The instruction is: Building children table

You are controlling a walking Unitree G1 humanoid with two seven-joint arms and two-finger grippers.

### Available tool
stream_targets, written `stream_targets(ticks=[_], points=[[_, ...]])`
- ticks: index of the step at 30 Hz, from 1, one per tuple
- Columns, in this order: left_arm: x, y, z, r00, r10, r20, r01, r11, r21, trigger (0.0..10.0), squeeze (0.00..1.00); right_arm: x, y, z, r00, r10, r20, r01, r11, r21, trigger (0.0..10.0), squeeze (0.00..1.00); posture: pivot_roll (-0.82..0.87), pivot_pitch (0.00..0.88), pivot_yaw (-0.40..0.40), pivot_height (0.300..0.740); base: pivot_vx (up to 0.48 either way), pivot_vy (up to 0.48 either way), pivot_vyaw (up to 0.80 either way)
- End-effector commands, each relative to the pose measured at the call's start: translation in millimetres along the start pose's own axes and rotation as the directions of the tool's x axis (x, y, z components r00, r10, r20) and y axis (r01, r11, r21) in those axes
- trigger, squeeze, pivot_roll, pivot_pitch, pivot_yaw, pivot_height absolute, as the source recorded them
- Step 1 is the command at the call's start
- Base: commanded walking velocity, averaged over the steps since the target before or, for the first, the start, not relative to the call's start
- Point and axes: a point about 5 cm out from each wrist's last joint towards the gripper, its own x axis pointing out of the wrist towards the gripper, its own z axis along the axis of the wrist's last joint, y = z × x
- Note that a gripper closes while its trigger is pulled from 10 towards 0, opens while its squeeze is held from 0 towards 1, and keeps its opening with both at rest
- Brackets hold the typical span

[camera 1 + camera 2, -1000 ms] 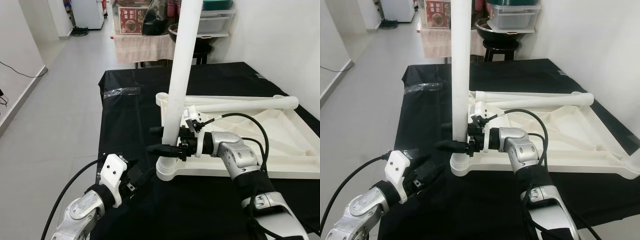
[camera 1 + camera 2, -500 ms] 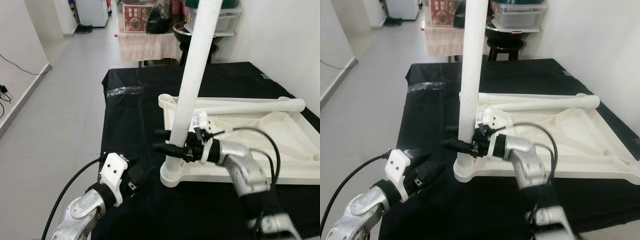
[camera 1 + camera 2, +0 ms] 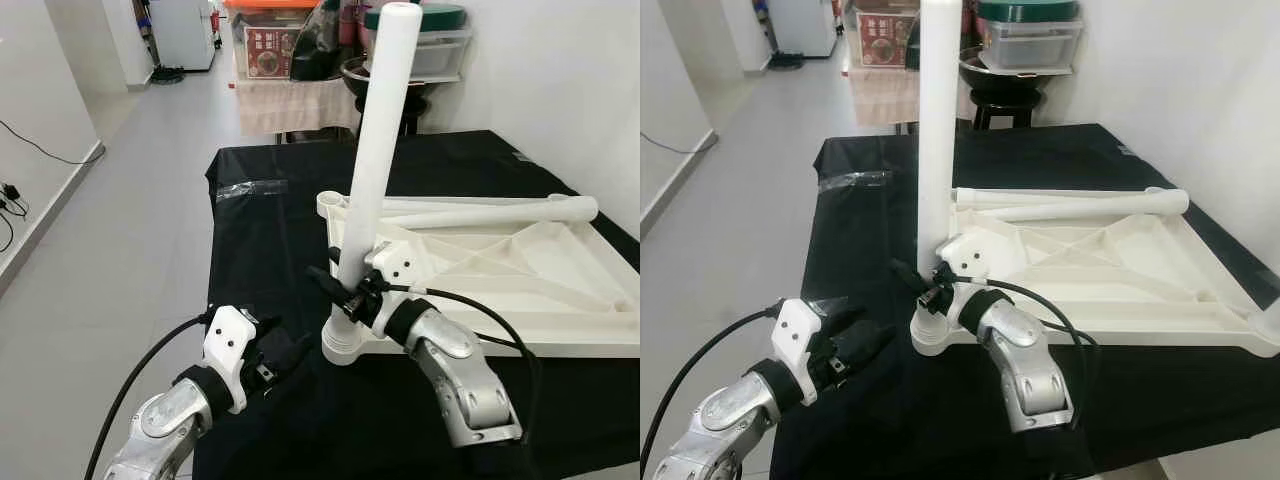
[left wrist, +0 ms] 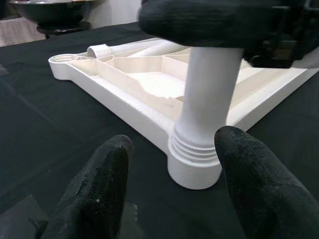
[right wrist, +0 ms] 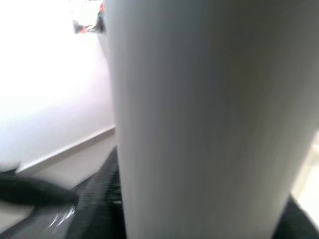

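A black cloth (image 3: 270, 230) covers the work table, and on it lies the white plastic tabletop (image 3: 500, 275), turned upside down so that its ribs face up. A loose white leg (image 3: 480, 211) lies along the far edge of this tabletop. A second white table leg (image 3: 372, 160) stands in the corner socket (image 3: 341, 343) at the near left corner of the tabletop; its threaded end sits in the socket, and the leg leans a little to the right at its top. Half a second ago it leaned more strongly, so now it is closer to upright.

The right gripper (image 3: 338, 284) is at the lower part of this leg, just above the socket. Its black fingers are around the leg and closed on it, as in the earlier frames, but the right arm now comes from lower and nearer to the camera than before.

The left gripper (image 3: 275, 350) rests low over the black cloth, near the socket on its left side, in nearly the same place as before. In the left wrist view its two fingers (image 4: 99, 194) are spread apart and hold nothing, with the socket between and beyond them.

A strip of clear tape is stuck on the far left part of the cloth.
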Motion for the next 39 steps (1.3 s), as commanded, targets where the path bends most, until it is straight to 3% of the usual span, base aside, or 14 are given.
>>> stream_targets(ticks=[1,2,5,6,7,10,20,21,22,23,29,35,36,39], points=[[-0.6,2.4,-4,1.0,0.009,-0.02,-0.009,1.0,-0.008,10.0,0.0,-4.2,1.8,-13,0.995,0.085,-0.048,-0.08,0.992,0.096,10.0,0.91,-0.02,0.074,-0.039,0.74,0.0,0.0,0.0],[-0.4,2.1,-4,1.0,0.008,-0.021,-0.008,1.0,-0.009,10.0,0.0,-4.3,6.4,-7,0.983,0.18,-0.028,-0.177,0.979,0.105,10.0,1.0,-0.01,0.074,-0.039,0.74,0.0,0.0,0.0],[-0.5,1.8,-4,1.0,0.007,-0.022,-0.007,1.0,-0.009,10.0,0.0,-4.4,10.0,-1,0.962,0.272,-0.015,-0.269,0.958,0.098,10.0,1.0,-0.01,0.073,-0.04,0.74,0.0,0.0,0.0],[-0.6,1.6,-4,1.0,0.005,-0.023,-0.006,1.0,-0.01,10.0,0.0,-4.3,12.2,5,0.928,0.371,-0.003,-0.37,0.925,0.091,10.0,0.6,-0.01,0.073,-0.037,0.74,0.0,0.0,0.0],[-0.7,1.4,-4,1.0,0.004,-0.024,-0.004,1.0,-0.011,10.0,0.0,-3.5,10.2,10,0.888,0.459,0.0,-0.458,0.886,0.075,10.0,0.0,-0.01,0.072,-0.036,0.74,0.0,0.0,0.0],[-0.9,1.0,-4,1.0,0.003,-0.023,-0.003,1.0,-0.011,10.0,0.0,-2.4,3.3,18,0.803,0.595,-0.011,-0.594,0.803,0.052,10.0,0.0,0.0,0.072,-0.041,0.74,0.0,0.0,0.0],[-2.2,-0.6,-4,1.0,0.004,-0.027,-0.004,1.0,-0.014,10.0,0.0,12.1,-25.0,29,0.725,0.685,-0.071,-0.678,0.728,0.096,10.0,0.0,0.02,0.069,-0.041,0.74,0.0,0.0,0.0],[-2.0,-1.1,-4,1.0,0.003,-0.028,-0.003,1.0,-0.016,10.0,0.0,14.3,-28.0,30,0.722,0.688,-0.073,-0.68,0.726,0.104,4.7,0.0,0.02,0.07,-0.042,0.74,0.0,0.0,0.0],[-2.0,-1.1,-4,1.0,0.003,-0.028,-0.003,1.0,-0.016,10.0,0.0,14.3,-28.0,30,0.722,0.688,-0.073,-0.68,0.726,0.104,4.7,0.0,0.02,0.07,-0.042,0.74,0.0,0.0,0.0],[-2.2,-1.5,-5,1.0,0.002,-0.029,-0.003,1.0,-0.016,10.0,0.0,14.8,-28.5,30,0.722,0.687,-0.075,-0.68,0.726,0.104,0.1,0.0,0.02,0.068,-0.041,0.74,0.0,0.0,0.0],[-2.5,-2.7,-5,1.0,0.001,-0.031,-0.001,1.0,-0.017,10.0,0.0,10.5,-30.4,28,0.729,0.681,-0.065,-0.674,0.731,0.105,0.0,0.0,0.02,0.068,-0.037,0.74,0.0,0.0,0.0],[-3.0,-3.0,-5,0.999,-0.003,-0.033,0.003,1.0,-0.02,10.0,0.0,-5.4,-33.1,19,0.78,0.625,-0.045,-0.618,0.779,0.104,0.0,0.0,0.01,0.076,-0.03,0.74,0.0,0.0,0.0],[-3.9,-2.7,-5,0.999,-0.006,-0.034,0.005,1.0,-0.019,10.0,0.0,-11.1,-30.1,12,0.845,0.53,-0.073,-0.524,0.848,0.084,0.0,0.0,0.01,0.077,-0.039,0.74,0.0,0.0,0.0],[-4.3,-2.6,-5,0.999,-0.007,-0.035,0.006,1.0,-0.018,10.0,0.0,-13.0,-28.5,9,0.872,0.483,-0.081,-0.477,0.875,0.078,0.0,0.0,0.01,0.077,-0.039,0.74,0.0,0.0,0.0]])
